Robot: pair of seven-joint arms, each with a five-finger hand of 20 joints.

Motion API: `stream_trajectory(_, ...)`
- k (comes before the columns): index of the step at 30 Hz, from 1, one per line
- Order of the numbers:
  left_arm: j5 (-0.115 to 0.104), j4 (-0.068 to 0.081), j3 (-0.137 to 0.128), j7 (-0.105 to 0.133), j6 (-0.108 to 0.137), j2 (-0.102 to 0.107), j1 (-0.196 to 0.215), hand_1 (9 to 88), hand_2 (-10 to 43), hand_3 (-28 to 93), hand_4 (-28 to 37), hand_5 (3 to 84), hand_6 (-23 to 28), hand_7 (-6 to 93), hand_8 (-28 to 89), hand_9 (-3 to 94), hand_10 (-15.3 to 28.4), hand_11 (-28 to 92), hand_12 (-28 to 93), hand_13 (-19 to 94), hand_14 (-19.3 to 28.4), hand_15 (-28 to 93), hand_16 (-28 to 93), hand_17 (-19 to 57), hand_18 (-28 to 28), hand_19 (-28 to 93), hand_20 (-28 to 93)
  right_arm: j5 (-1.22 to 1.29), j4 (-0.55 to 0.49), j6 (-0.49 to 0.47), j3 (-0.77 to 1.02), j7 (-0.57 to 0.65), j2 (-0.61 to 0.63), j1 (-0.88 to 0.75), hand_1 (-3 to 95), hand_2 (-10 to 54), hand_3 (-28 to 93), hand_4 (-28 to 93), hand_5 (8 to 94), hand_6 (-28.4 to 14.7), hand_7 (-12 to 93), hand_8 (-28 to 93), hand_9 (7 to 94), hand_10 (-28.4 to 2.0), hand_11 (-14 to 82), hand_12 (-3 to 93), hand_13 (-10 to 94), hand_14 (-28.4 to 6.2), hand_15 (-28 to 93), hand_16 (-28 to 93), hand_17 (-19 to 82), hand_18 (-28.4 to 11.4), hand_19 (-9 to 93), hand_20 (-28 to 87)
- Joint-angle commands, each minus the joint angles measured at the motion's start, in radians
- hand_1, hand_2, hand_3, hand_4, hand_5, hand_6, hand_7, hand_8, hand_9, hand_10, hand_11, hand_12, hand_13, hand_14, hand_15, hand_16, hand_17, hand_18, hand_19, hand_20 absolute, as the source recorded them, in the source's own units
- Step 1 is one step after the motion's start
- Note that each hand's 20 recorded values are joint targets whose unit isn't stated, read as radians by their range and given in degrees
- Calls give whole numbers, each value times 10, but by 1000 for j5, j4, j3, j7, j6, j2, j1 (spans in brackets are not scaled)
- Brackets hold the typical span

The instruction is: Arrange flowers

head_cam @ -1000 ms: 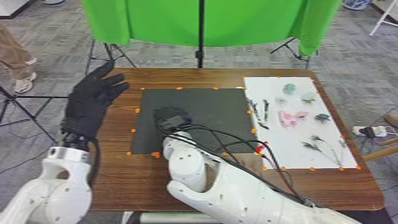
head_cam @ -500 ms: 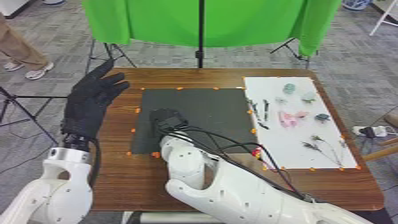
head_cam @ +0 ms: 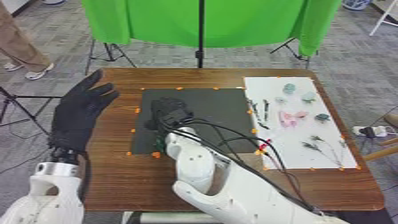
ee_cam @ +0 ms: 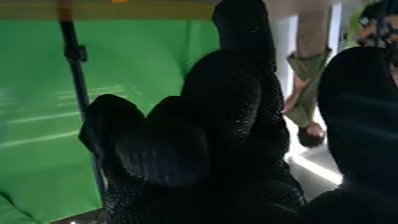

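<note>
1. Pink flowers (head_cam: 287,119) and leafy stems (head_cam: 313,146) lie right of the black mat (head_cam: 222,102), on a white sheet (head_cam: 266,86).
2. The right hand (head_cam: 171,109) is over the mat's left part; open or closed, I cannot tell.
3. Left of the mat, the left hand (head_cam: 73,117) has its fingers extended.

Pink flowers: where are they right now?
In the head view, the pink flowers lie on the white sheet on the right side of the table, just left of a blue-green bloom.
</note>
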Motion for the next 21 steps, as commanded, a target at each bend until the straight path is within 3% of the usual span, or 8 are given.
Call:
stream_trajectory(1, -18, -16, -19, 45, 36, -12, 88, 268, 94, 737, -200, 352, 85, 121, -90, 336, 197, 255, 120, 228, 244, 473, -60, -110, 201, 422, 179, 186, -241, 36, 219, 77, 284, -85, 287, -14, 681, -244, 793, -47, 148, -113, 823, -165, 449, 201, 790, -132, 681, 154, 440, -275, 932, 444)
stream_trajectory(5, -26, -23, -23, 64, 43, -10, 117, 268, 94, 737, -200, 352, 85, 119, -90, 336, 197, 256, 121, 230, 245, 473, -60, -110, 201, 423, 180, 255, -346, 75, 375, 143, 448, -206, 296, -18, 691, -237, 723, -61, 131, -111, 776, -185, 380, 176, 738, -149, 635, 127, 384, -278, 929, 314)
stream_trajectory(6, -33, -24, -17, 78, 54, -1, 122, 269, 94, 736, -201, 352, 85, 119, -90, 336, 197, 256, 121, 229, 244, 473, -61, -110, 201, 424, 180, 255, -360, 79, 418, 156, 479, -242, 299, -20, 693, -236, 709, -63, 126, -111, 764, -191, 363, 171, 726, -154, 631, 122, 374, -277, 930, 297)
stream_trajectory(10, -24, -32, -27, 76, 52, -11, 142, 269, 94, 736, -201, 352, 85, 119, -90, 337, 197, 256, 120, 229, 244, 473, -60, -111, 201, 424, 180, 230, -366, 32, 536, 225, 569, -347, 317, -29, 699, -236, 687, -64, 123, -109, 749, -196, 349, 169, 709, -155, 632, 117, 363, -276, 932, 275)
stream_trajectory(13, -19, -26, -20, 63, 36, -22, 119, 269, 94, 736, -201, 352, 85, 120, -89, 336, 197, 257, 121, 229, 244, 472, -61, -111, 201, 423, 180, 222, -378, 70, 635, 279, 619, -461, 332, -37, 702, -235, 681, -64, 124, -109, 746, -196, 348, 169, 708, -157, 631, 114, 361, -279, 932, 267)
stream_trajectory(16, -12, -24, -15, 66, 32, -14, 111, 268, 94, 737, -200, 352, 85, 119, -90, 336, 197, 257, 121, 229, 245, 473, -61, -111, 201, 423, 180, 176, -358, 114, 716, 305, 652, -575, 331, -40, 709, -236, 672, -65, 124, -109, 739, -197, 348, 169, 699, -159, 636, 114, 360, -278, 932, 262)
stream_trajectory(19, -16, -19, -14, 64, 29, -17, 104, 268, 94, 736, -200, 352, 85, 119, -90, 336, 197, 257, 121, 229, 245, 472, -61, -111, 201, 422, 179, 172, -344, 127, 756, 359, 678, -635, 326, -47, 729, -244, 620, -80, 128, -112, 663, -220, 359, 165, 621, -179, 676, 95, 332, -266, 932, 243)
stream_trajectory(21, -14, -19, -14, 67, 30, -15, 107, 269, 94, 736, -200, 352, 85, 120, -90, 336, 197, 257, 121, 229, 244, 472, -61, -111, 201, 422, 179, 161, -334, 93, 788, 383, 681, -666, 323, -51, 737, -246, 600, -85, 127, -113, 641, -225, 367, 162, 597, -186, 693, 88, 323, -263, 932, 238)
